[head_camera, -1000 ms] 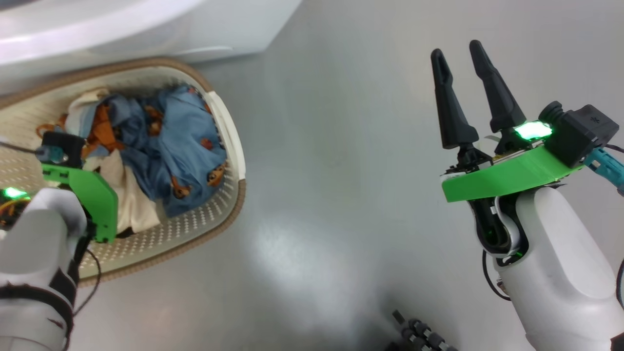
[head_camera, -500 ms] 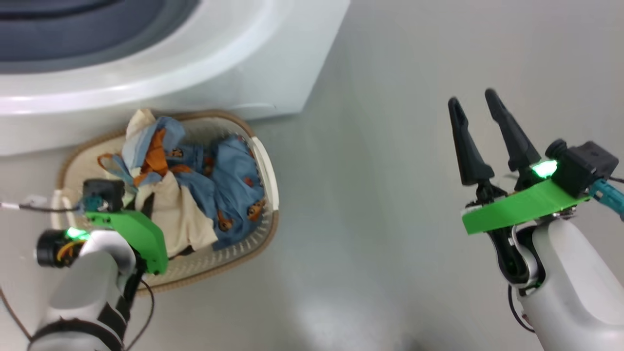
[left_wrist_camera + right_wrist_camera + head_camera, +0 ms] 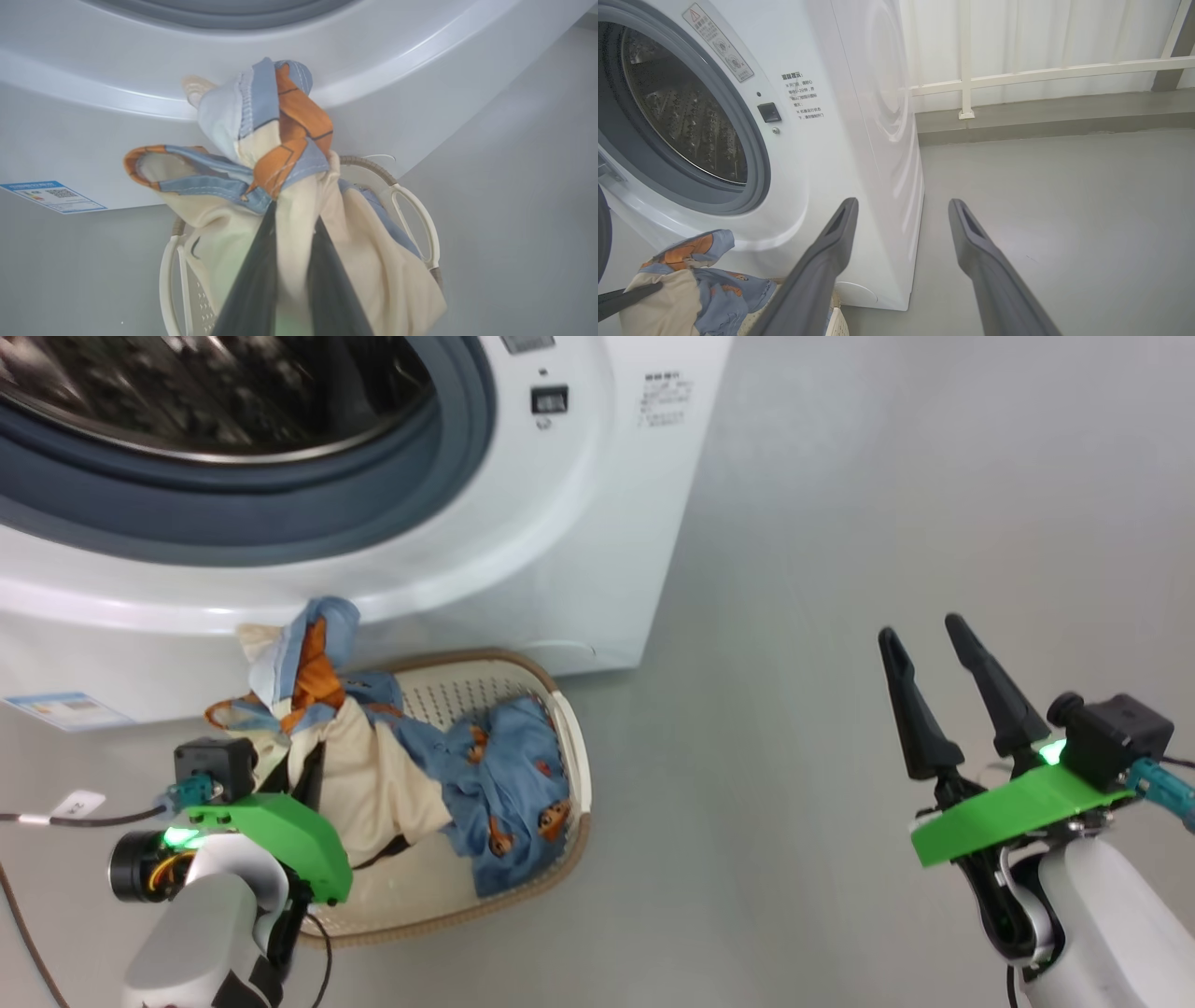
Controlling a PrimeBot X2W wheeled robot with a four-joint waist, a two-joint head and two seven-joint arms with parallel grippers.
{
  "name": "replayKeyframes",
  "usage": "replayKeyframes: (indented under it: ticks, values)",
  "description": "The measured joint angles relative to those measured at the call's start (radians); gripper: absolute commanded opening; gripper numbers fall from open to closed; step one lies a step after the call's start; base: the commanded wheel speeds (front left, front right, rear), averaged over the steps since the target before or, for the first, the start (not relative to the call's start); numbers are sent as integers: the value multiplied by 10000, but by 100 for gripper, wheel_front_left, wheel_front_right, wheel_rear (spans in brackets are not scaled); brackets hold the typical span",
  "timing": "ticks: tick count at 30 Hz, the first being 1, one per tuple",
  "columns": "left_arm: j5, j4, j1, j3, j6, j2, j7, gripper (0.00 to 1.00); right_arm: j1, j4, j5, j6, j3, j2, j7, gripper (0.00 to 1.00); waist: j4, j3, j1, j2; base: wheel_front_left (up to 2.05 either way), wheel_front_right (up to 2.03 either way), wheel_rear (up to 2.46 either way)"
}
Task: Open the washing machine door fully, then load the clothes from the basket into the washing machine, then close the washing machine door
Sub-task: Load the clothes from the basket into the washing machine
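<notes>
1 washer (image 3: 560,523), 1 basket (image 3: 471,689), 1 clothes bundle (image 3: 373,779), 1 L gripper (image 3: 294,228), 1 R gripper (image 3: 920,627)

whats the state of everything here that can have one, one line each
washing machine: mouth uncovered, steel drum showing
clothes: one bunch lifted above the basket, the rest trailing into it
basket: on the floor before the machine, partly full
left gripper: shut on the clothes
right gripper: open, empty, over the floor
</notes>
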Motion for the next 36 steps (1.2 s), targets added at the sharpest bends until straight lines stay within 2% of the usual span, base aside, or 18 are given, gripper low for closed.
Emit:
replayKeyframes:
  ticks: [10,16,28,36]
  values:
    - [184,-2986,1789,884,433,90,-2,0,799,46,12,0,-111,-259,0,100,464,-1173,0,0,0,0,0]
    - [479,-4508,2845,1494,546,98,-2,0,1182,36,13,0,-182,-288,0,100,710,-1679,0,0,0,0,0]
    - [1089,-7091,4670,2516,690,35,-4,0,1641,-4,50,0,-422,-374,0,100,1079,-2157,1,0,0,0,0]
    - [1434,-8596,5975,3135,780,-347,-4,0,1658,-48,67,0,-516,-380,0,100,1034,-2168,1,0,0,0,0]
